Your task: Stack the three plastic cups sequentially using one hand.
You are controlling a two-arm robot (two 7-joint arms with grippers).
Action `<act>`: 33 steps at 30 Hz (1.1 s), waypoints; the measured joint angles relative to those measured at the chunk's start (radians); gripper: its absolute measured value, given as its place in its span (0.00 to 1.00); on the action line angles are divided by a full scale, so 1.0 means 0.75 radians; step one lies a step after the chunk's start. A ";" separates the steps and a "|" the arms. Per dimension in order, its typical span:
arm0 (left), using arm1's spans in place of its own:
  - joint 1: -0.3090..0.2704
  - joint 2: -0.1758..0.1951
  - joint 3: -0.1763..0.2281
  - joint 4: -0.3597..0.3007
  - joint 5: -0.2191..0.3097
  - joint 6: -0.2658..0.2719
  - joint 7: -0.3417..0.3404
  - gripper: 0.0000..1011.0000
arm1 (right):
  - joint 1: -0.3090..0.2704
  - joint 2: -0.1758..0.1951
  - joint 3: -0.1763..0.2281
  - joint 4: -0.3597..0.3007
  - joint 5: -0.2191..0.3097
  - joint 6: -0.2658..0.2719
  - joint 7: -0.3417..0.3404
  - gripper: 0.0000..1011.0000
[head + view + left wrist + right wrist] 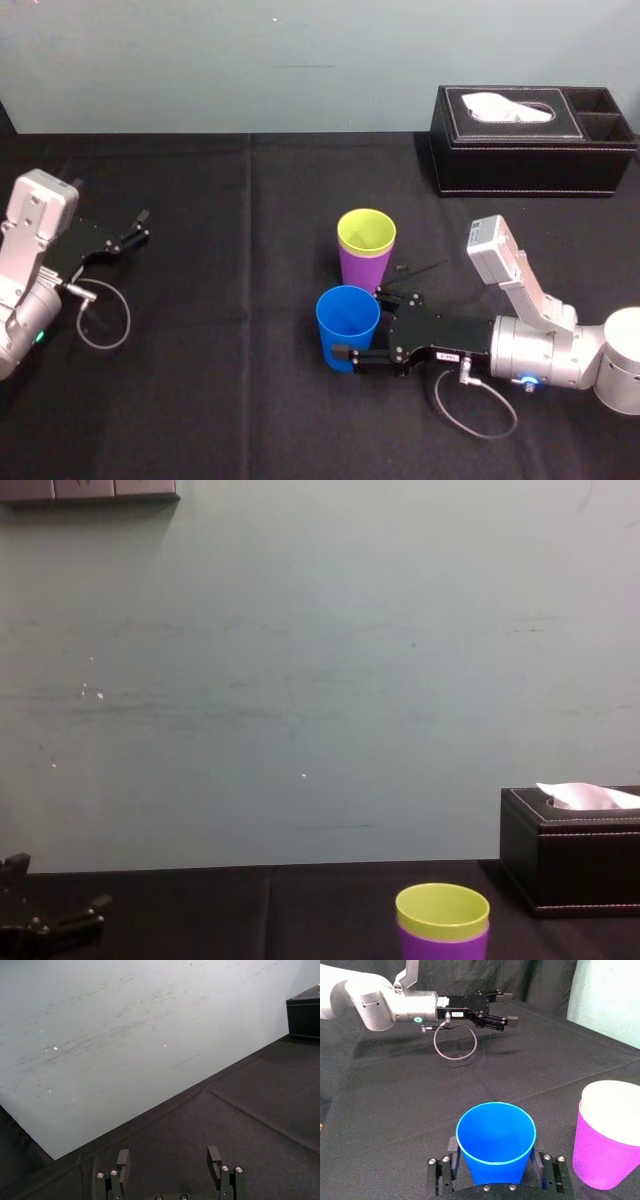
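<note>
1. My left gripper sits at the left edge of the head view, low over the black-covered table. Its fingers are spread wide with nothing between them, as the left wrist view shows plainly.
2. The blue cup stands upright, mouth up, just below the centre of the head view. In the right wrist view it is low in the middle of the frame.
3. My right gripper reaches in from the lower right of the head view. Its two long jaws are open around the blue cup, one on each side near the base.
4. Just above and slightly right of the blue cup, near it but not touching, the yellow-green cup sits nested inside the purple cup, only its rim showing above the purple one.
5. At the upper right of the head view stands a black leather tissue box, well apart from the cups.
</note>
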 joint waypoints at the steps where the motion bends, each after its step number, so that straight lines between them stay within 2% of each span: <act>1: 0.000 0.000 0.000 0.000 0.000 0.000 0.000 1.00 | 0.000 0.000 0.000 0.000 0.000 0.000 0.000 0.84; 4: 0.000 0.000 0.000 0.000 0.000 0.000 0.000 1.00 | -0.001 0.000 0.001 -0.001 0.000 0.000 0.000 0.77; 7: 0.000 0.000 0.000 0.000 0.000 0.000 0.000 1.00 | -0.001 0.001 0.001 -0.002 0.001 0.000 0.000 0.74; 24: 0.000 0.000 0.000 0.000 0.000 0.000 0.000 1.00 | -0.004 0.004 0.004 -0.009 0.001 -0.002 -0.006 0.71; 33: 0.000 0.000 0.000 0.000 0.000 0.000 0.000 1.00 | -0.029 0.063 0.030 -0.184 0.008 0.085 -0.085 0.71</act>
